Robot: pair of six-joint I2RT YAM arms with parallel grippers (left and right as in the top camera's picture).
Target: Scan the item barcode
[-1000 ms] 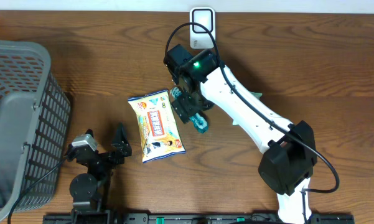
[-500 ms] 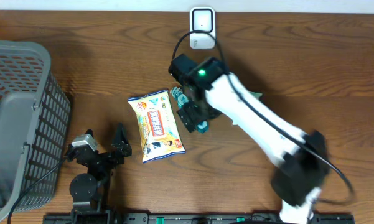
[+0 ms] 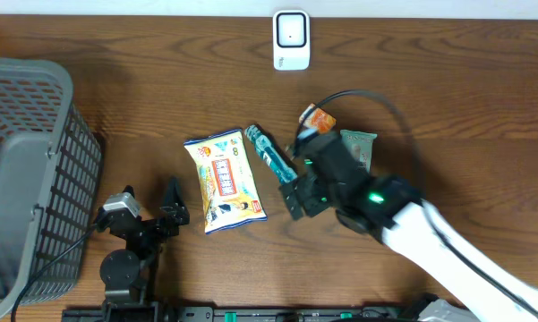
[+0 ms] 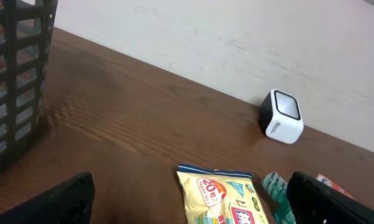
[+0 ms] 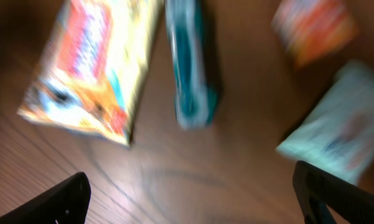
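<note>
The white barcode scanner [image 3: 291,40] stands at the table's far edge, also seen in the left wrist view as a scanner [image 4: 281,116]. A yellow snack bag [image 3: 224,182] lies flat mid-table, with a teal packet [image 3: 270,154] just right of it. My right gripper [image 3: 293,190] hovers open and empty just in front of the teal packet's near end; its blurred wrist view shows the yellow bag [image 5: 90,68] and teal packet [image 5: 190,62] ahead of the right gripper [image 5: 193,199]. My left gripper [image 3: 152,215] rests open left of the bag, and its left gripper [image 4: 190,211] holds nothing.
An orange packet [image 3: 320,119] and a pale green packet [image 3: 358,148] lie right of the teal one. A grey mesh basket [image 3: 27,170] fills the left side. The right arm [image 3: 430,241] stretches across the front right.
The right arm has swung back from near the scanner toward the front right, still open and empty. The orange and green packets are uncovered. The left arm has not moved.
</note>
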